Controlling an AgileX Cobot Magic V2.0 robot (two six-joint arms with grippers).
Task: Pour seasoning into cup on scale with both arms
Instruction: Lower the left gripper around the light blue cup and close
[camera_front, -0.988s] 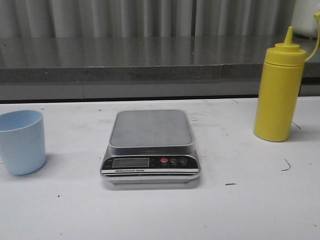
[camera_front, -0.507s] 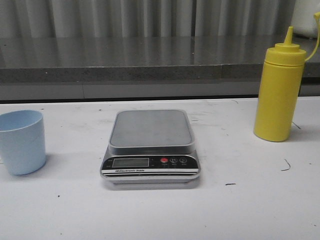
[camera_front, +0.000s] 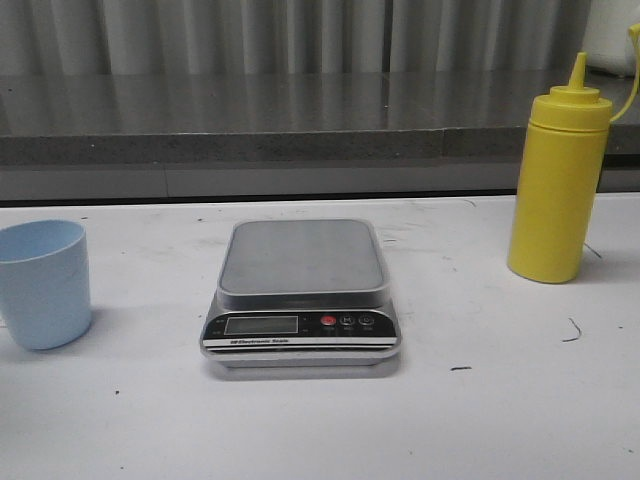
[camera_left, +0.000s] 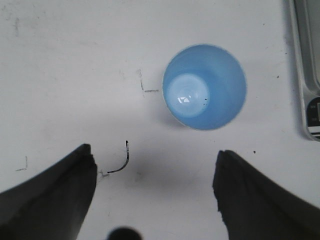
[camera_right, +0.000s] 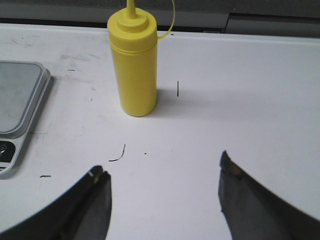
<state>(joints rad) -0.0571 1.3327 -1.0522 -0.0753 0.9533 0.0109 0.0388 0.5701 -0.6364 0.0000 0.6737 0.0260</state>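
The scale (camera_front: 301, 295) sits mid-table, its grey platform bare. The pale blue cup (camera_front: 43, 283) stands upright and empty at the left edge of the front view. The yellow seasoning bottle (camera_front: 556, 185) stands upright at the right, capped. Neither arm shows in the front view. In the left wrist view my left gripper (camera_left: 155, 160) is open above the table, short of the cup (camera_left: 205, 86), with nothing between its fingers. In the right wrist view my right gripper (camera_right: 162, 170) is open, well short of the bottle (camera_right: 133, 65), with the scale's corner (camera_right: 20, 100) to one side.
A grey ledge (camera_front: 300, 150) runs along the table's back edge with a corrugated wall behind it. Small black pen marks (camera_front: 570, 330) dot the white tabletop. A yellow tether loops from the bottle's cap (camera_front: 632, 70).
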